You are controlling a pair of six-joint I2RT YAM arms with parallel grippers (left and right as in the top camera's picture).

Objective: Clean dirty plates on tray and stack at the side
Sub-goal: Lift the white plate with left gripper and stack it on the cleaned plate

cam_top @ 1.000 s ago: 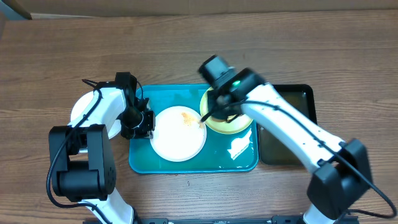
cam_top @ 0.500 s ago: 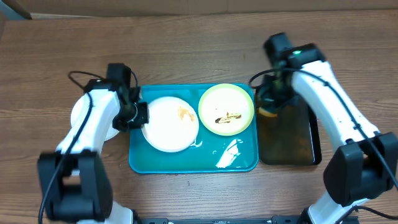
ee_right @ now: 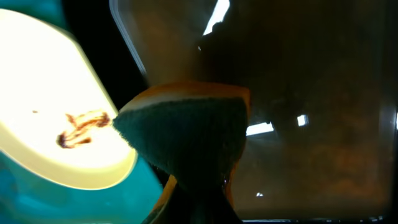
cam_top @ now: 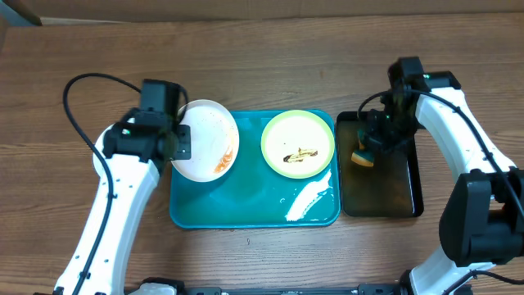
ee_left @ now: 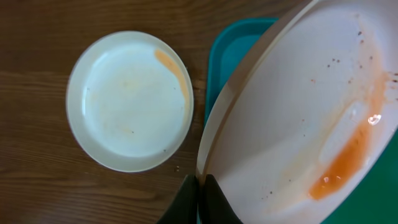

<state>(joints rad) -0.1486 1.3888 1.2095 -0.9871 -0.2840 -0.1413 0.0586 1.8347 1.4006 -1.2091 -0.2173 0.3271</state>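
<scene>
On the wooden table (cam_top: 270, 57), at the far 9 o'clock side, the left wrist view shows a white plate (ee_left: 129, 101) lying flat, with a faint orange streak near its 1 o'clock rim. The overhead view hides this plate under the arm.

Next, the left gripper (cam_top: 181, 141) is clenched on the 9 o'clock rim of a second white plate (cam_top: 209, 139). That plate is tilted over the 10 o'clock corner of the teal tray (cam_top: 246, 209), and an orange smear runs along its 4 o'clock side.

A yellow-green plate (cam_top: 298, 144) lies flat in the tray at about 1 o'clock, with a dark brown smear at its centre. A wet glare shows on the tray floor at 5 o'clock.

Just beside the teal tray, at its 3 o'clock side, sits a black tray (cam_top: 385, 197). The right gripper (cam_top: 366, 152) is over its 10 o'clock corner, pinching a sponge (ee_right: 186, 130) that has an orange body and a dark scrub face. Whether the sponge touches the black tray is hard to tell.
</scene>
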